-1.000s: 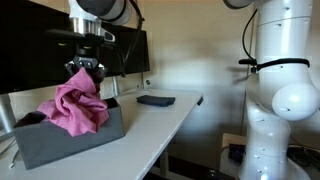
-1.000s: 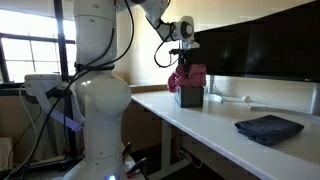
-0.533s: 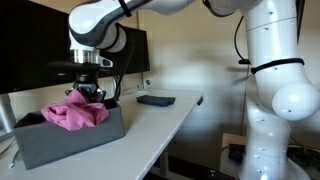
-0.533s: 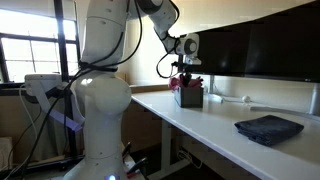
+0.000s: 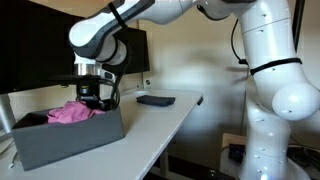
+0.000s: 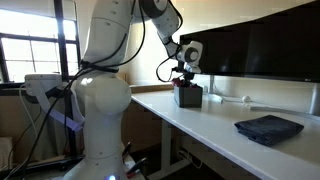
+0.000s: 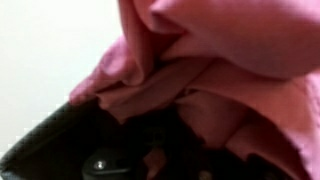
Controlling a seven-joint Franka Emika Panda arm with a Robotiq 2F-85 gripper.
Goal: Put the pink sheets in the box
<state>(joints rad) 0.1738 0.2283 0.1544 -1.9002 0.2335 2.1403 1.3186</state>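
The pink sheets lie bunched inside the grey box at the near end of the white table, their top just above the rim. My gripper is lowered into the box at the sheets' far side, its fingertips hidden by cloth and box wall. In an exterior view the gripper sits right on top of the box. The wrist view is filled by pink sheets pressed close against the dark fingers, and the jaws seem shut on the cloth.
A folded dark blue cloth lies farther along the table and shows in both exterior views. Dark monitors stand along the table's back edge. The robot base stands beside the table.
My gripper has come down with the pink sheets, from held high above the box to sunk into it. The cloth has collapsed into the box.
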